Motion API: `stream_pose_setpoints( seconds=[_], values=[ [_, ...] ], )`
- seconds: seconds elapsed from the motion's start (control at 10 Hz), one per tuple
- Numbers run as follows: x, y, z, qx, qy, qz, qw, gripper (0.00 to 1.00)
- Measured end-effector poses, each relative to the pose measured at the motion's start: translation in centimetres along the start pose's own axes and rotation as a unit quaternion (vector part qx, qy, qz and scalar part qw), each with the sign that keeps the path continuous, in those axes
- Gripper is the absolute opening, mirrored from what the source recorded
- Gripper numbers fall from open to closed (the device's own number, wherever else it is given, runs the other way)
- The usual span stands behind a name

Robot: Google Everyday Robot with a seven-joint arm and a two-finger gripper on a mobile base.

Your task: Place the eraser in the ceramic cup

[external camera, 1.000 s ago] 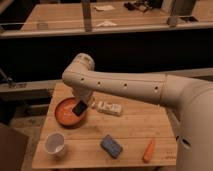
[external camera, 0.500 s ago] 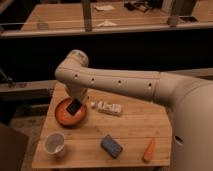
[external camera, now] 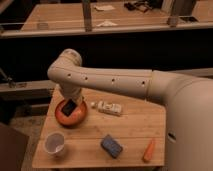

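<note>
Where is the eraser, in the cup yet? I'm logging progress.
Not in. The eraser is over the orange plate, at the shut tool; the ceramic cup stands upright, apparently empty.

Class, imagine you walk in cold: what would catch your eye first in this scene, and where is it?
The big white robot arm sweeps across the frame from the right, its tool shut on the black eraser above the orange plate at the table's back left. The ceramic cup waits at front left.
</note>
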Motion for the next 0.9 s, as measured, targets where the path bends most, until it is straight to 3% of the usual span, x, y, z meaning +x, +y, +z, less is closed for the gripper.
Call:
stream_pose_setpoints(
  seconds=[0.9],
  values=[
    [-3.4, -1.5, 0.4, -0.005, -0.026, -0.045, 0.9986, 0.01]
  ],
)
